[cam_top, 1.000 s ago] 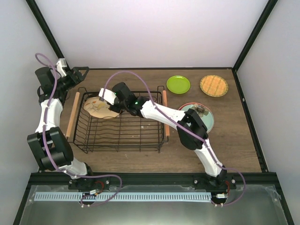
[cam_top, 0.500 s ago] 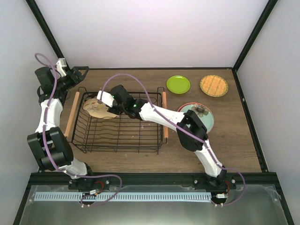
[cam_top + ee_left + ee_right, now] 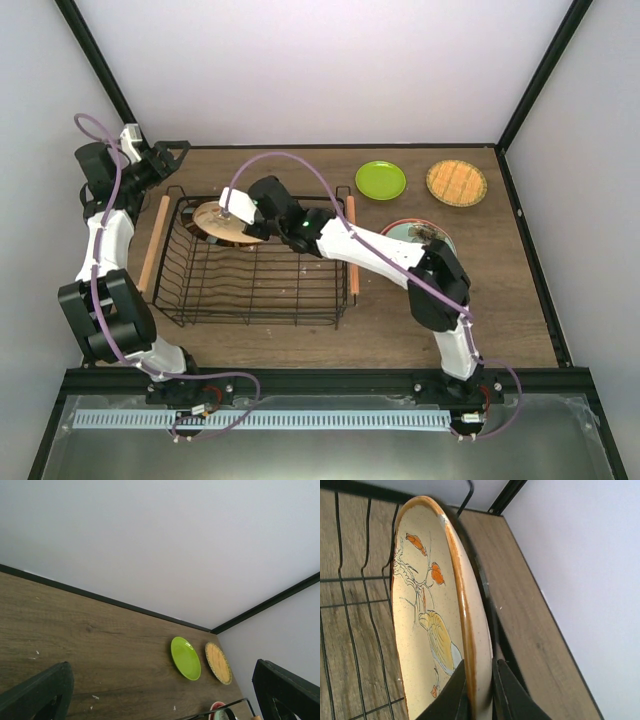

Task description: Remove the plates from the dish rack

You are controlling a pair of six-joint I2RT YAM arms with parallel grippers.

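Note:
The dish rack is a black wire basket with wooden side handles, left of the table's middle. My right gripper reaches over its far left corner, shut on the rim of a beige plate. In the right wrist view that plate stands on edge, showing a painted bird and a brown rim, with my gripper pinching the rim. My left gripper hangs open beyond the rack's far left corner with nothing in it. A lime-green plate and an orange gridded plate lie at the far right.
A pale teal plate on a red one lies right of the rack, partly under my right arm. The rack's wooden handles run along its left and right sides. Black frame posts rise at the back corners.
My right gripper has lifted the beige plate and drawn it slightly right, and the plate now tilts more on edge. The left arm has not moved.

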